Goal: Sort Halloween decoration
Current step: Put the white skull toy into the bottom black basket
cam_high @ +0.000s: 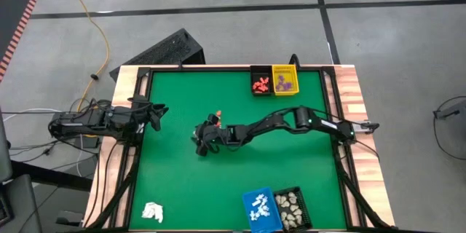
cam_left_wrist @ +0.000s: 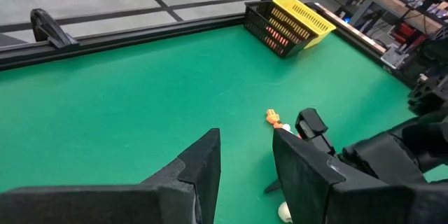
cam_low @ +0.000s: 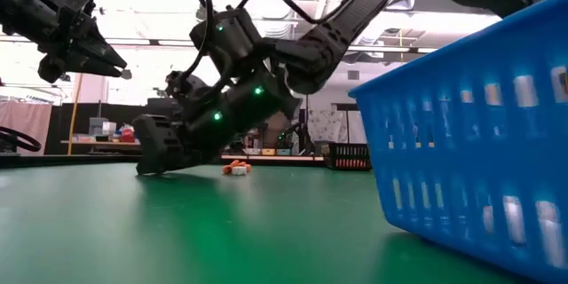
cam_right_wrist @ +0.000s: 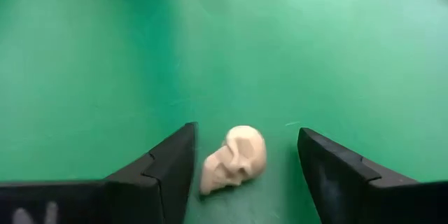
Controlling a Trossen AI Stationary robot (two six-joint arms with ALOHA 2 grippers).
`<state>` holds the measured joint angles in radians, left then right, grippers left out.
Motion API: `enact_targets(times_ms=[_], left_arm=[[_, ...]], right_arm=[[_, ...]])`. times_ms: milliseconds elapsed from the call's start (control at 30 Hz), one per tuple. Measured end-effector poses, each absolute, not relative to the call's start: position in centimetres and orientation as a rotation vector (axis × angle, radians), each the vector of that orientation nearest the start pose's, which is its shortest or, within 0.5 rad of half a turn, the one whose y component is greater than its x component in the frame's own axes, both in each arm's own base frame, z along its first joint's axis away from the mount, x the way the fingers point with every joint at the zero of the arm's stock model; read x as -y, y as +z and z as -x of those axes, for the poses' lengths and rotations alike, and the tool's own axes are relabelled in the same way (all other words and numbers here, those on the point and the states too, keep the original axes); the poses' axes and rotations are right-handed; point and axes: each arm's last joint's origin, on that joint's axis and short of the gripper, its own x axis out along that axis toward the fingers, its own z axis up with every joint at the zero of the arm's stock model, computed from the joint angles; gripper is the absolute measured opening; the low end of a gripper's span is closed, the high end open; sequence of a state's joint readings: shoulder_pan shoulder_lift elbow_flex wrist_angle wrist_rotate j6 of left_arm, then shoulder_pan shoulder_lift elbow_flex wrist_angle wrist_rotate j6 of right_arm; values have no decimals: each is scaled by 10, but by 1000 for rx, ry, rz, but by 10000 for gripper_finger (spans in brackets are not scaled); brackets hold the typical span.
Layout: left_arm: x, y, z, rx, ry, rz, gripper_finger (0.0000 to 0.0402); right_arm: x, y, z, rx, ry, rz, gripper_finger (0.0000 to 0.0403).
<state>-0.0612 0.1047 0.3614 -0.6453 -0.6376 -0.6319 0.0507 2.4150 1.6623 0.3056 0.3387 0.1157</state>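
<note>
A cream skull-shaped Halloween decoration lies on the green mat, tipped on its side. My right gripper is low over the mat's middle, open, one finger on each side of the skull and neither touching it. A small orange decoration lies on the mat just beyond it, toward the far edge, and also shows in the low view. My left gripper hangs open above the mat's left side with nothing between its fingers.
At the far edge stand a black basket with orange-red pieces and a yellow basket with purple ones. At the near edge stand a blue basket with white pieces and a black basket with cream ones. A white wadded lump lies near left.
</note>
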Motion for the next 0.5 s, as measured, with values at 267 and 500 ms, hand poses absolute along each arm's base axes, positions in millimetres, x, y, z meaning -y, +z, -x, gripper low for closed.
enact_targets(times_ms=[267,500], left_arm=[[-13,217,-64,-175,665,472,121],[-13,217,-64,-176,665,472,121]], right_arm=[[-18,102,-523,-450,-320,-63,233],[-23,101,-522,-461,-318,-61,152]])
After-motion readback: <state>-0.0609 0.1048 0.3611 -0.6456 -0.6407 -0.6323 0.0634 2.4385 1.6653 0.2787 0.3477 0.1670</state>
